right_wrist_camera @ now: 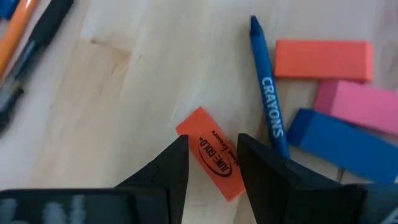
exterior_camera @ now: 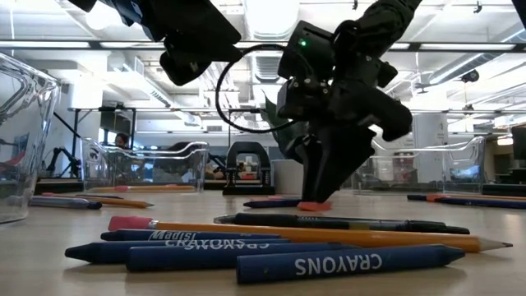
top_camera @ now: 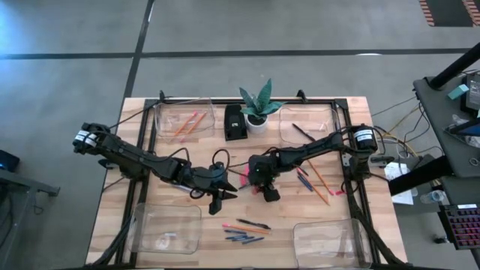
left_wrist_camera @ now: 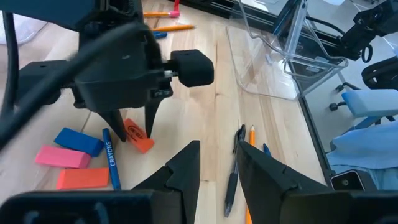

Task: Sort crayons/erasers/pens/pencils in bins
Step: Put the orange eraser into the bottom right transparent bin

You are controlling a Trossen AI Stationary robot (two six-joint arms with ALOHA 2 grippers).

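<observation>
My right gripper (top_camera: 260, 187) (right_wrist_camera: 212, 163) points down at mid-table, open, one finger on each side of a small orange eraser (right_wrist_camera: 214, 158) (left_wrist_camera: 138, 135) that lies flat on the wood. Beside it lie a blue crayon (right_wrist_camera: 267, 102) and three more erasers: orange-red (right_wrist_camera: 323, 59), pink (right_wrist_camera: 360, 102) and blue (right_wrist_camera: 342, 140). My left gripper (top_camera: 223, 196) (left_wrist_camera: 219, 171) hovers open just left of them, above bare wood. A pile of blue crayons (exterior_camera: 345, 265), an orange pencil (exterior_camera: 329, 234) and a pen (exterior_camera: 329, 220) lies nearer the near edge. My right gripper comes at the small orange eraser (right_wrist_camera: 205, 140) from above, fingers (left_wrist_camera: 118, 127) pointing down on either side of its middle. The eraser rests flat on the table. Whether the fingers touch it, I cannot tell.
Four clear bins stand at the table's corners: far left (top_camera: 184, 120) with orange pencils, far right (top_camera: 307, 124) with a dark pen, near left (top_camera: 165, 229), near right (top_camera: 326, 240). A black box (top_camera: 235, 122) and potted plant (top_camera: 257, 112) stand between the far bins. Pens and pencils (top_camera: 315, 180) lie right of the grippers.
</observation>
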